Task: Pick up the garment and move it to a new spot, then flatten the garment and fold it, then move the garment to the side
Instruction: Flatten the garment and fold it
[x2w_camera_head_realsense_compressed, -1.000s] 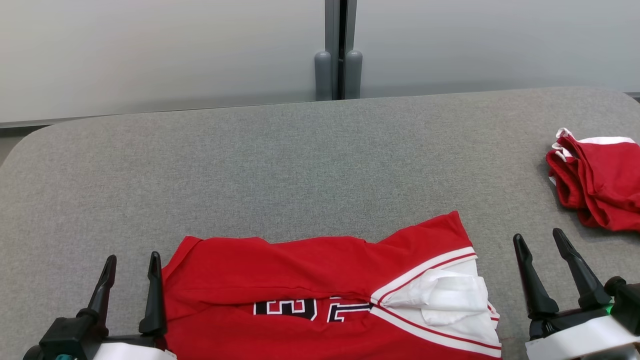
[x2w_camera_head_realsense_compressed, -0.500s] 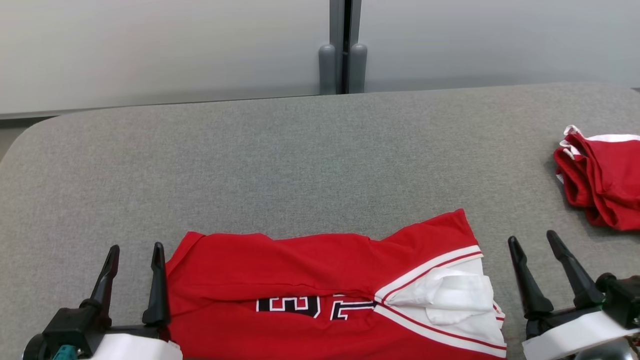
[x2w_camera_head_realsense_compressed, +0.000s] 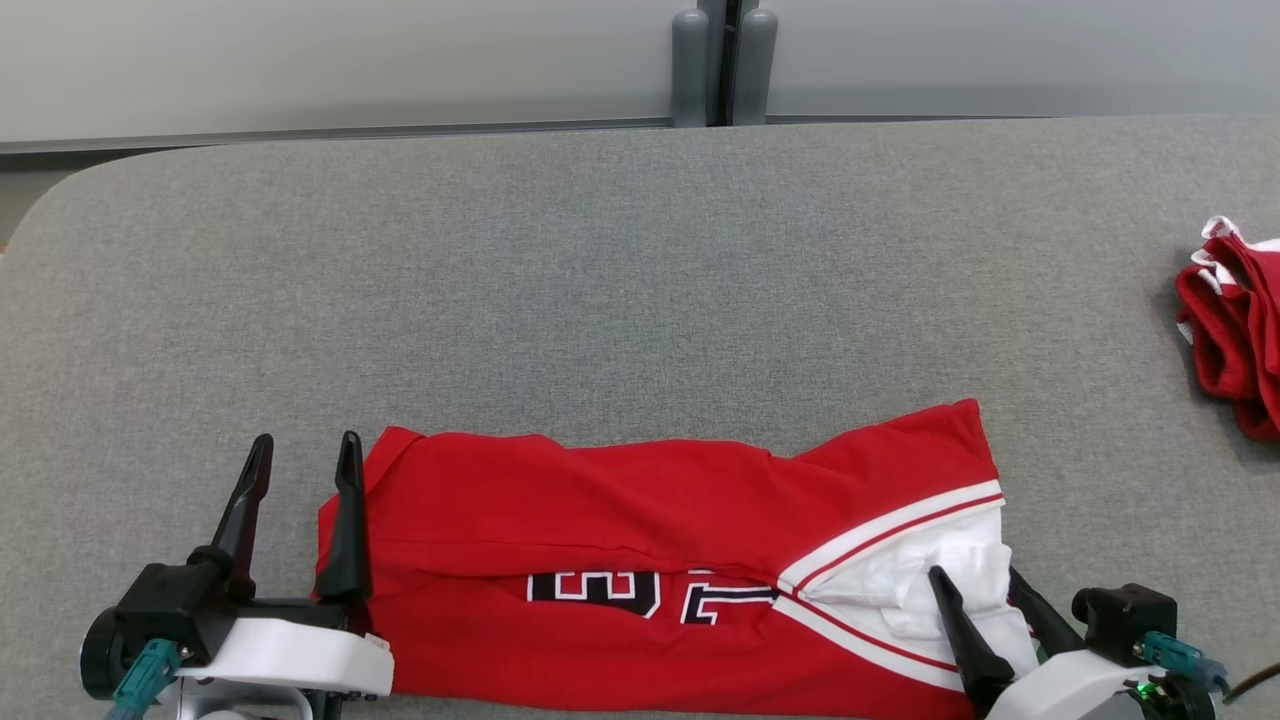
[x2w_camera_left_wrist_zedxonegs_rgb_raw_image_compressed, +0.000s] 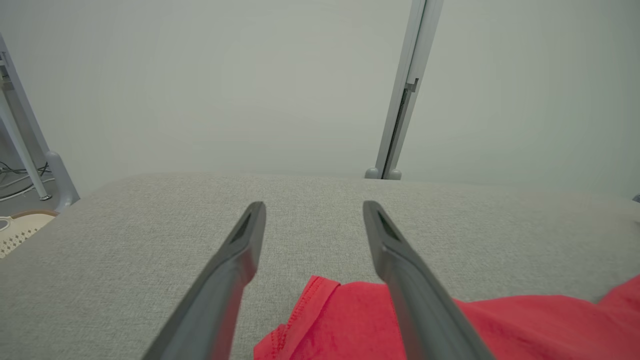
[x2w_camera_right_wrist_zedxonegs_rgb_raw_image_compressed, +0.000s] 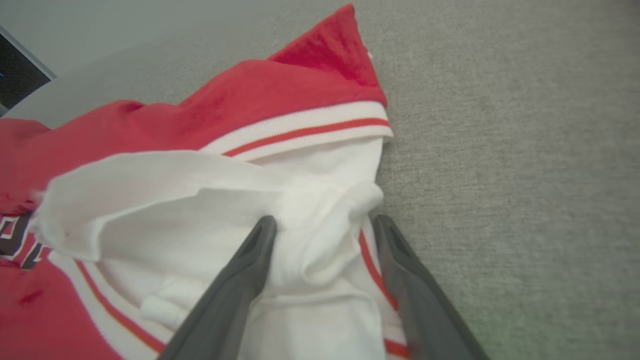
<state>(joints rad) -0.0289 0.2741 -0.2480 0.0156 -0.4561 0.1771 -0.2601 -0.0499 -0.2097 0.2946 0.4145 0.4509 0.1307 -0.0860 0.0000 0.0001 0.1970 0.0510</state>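
Garment (x2w_camera_head_realsense_compressed: 650, 510), apparently part-folded, between spread left hand (x2w_camera_head_realsense_compressed: 306, 440) and spread right hand (x2w_camera_head_realsense_compressed: 973, 578); further folds and sideways move pending.

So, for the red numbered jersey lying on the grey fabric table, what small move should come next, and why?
Probably close the right gripper on the bunched white fabric of the red white-trimmed jersey: its open fingers straddle that fold, while the open left gripper brackets the jersey's opposite corner.

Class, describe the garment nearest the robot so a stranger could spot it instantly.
Start at the grey table. Along its near edge lies a red jersey. Unlike the bunched red garment at the right edge, it lies spread out and shows black numerals.
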